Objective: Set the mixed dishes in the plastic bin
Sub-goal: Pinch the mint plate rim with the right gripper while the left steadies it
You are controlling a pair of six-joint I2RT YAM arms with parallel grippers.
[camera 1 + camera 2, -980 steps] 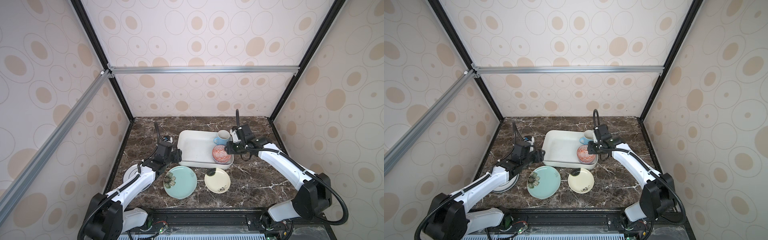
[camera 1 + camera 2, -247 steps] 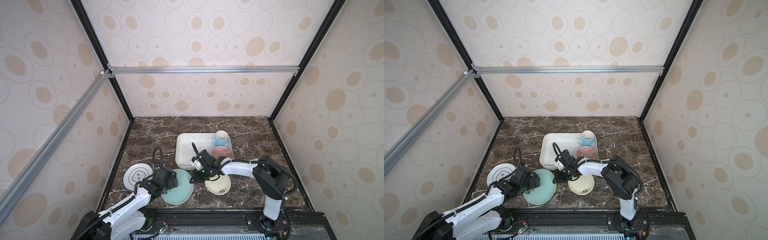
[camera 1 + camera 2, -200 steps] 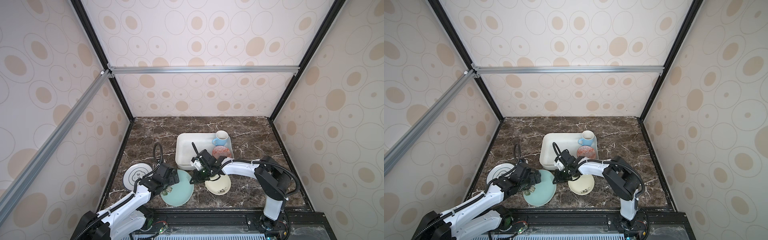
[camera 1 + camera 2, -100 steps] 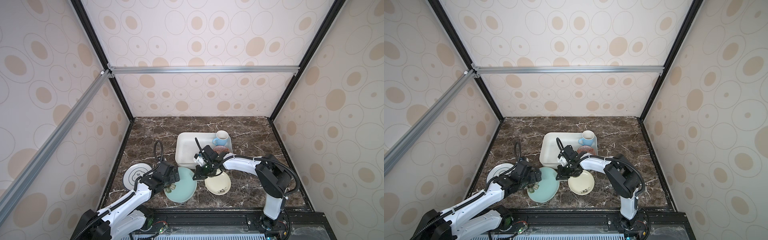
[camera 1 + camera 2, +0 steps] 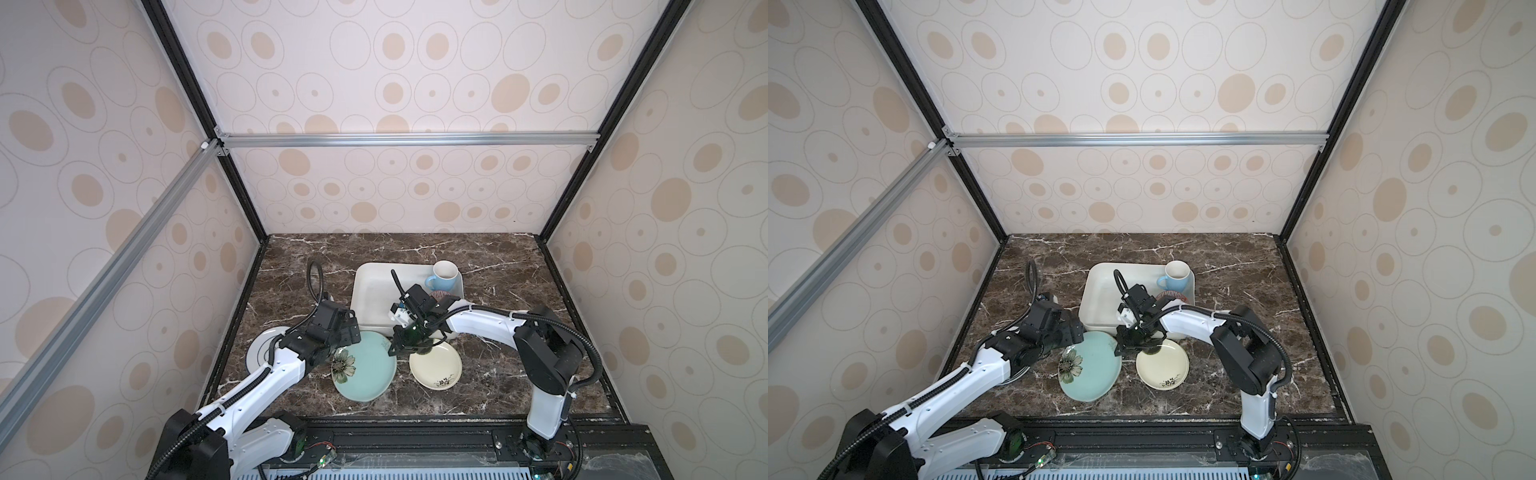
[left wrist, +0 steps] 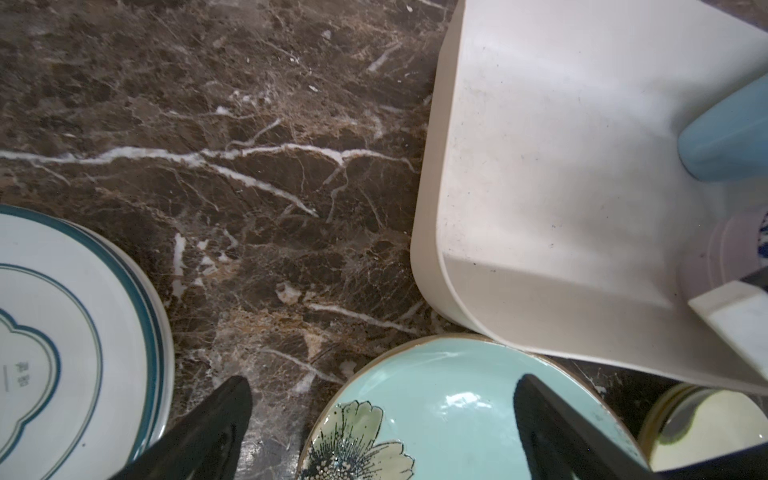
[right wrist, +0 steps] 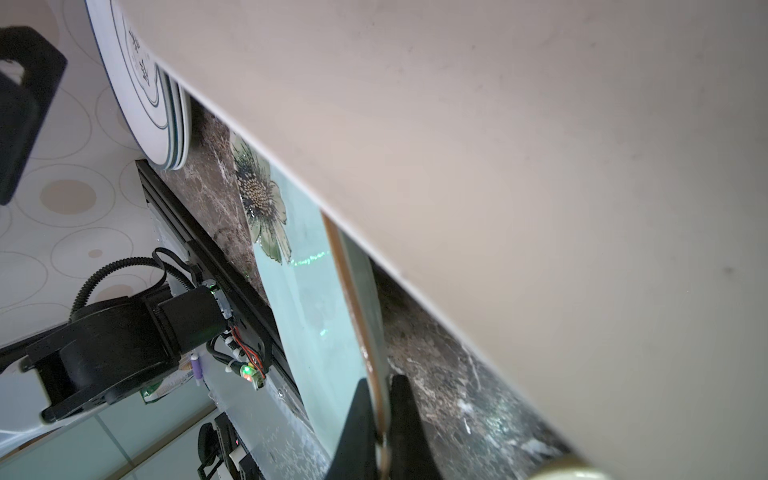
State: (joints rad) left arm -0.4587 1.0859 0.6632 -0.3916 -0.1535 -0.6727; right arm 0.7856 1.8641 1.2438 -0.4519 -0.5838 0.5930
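pinching the thin brown-edged rim of the teal flower plate, the right gripper has its two fingers drawn tight with only that rim between them. a flat plate lying on stone offers nothing else to grab, so the edge is the sensible hold. the plate stretches away from those fingers, its painted flower on the side far from them, and it looks tipped up at the pinched end. the plastic bin stands right beside the fingers, with the light-blue mug and the red-patterned bowl already inside. the left gripper hangs spread wide and holds nothing, one finger over the plate and the other over the marble table, drawing back from the plate. the small cream plate sits just beside the right fingers, and the white blue-rimmed plates lie just outside the left ones.
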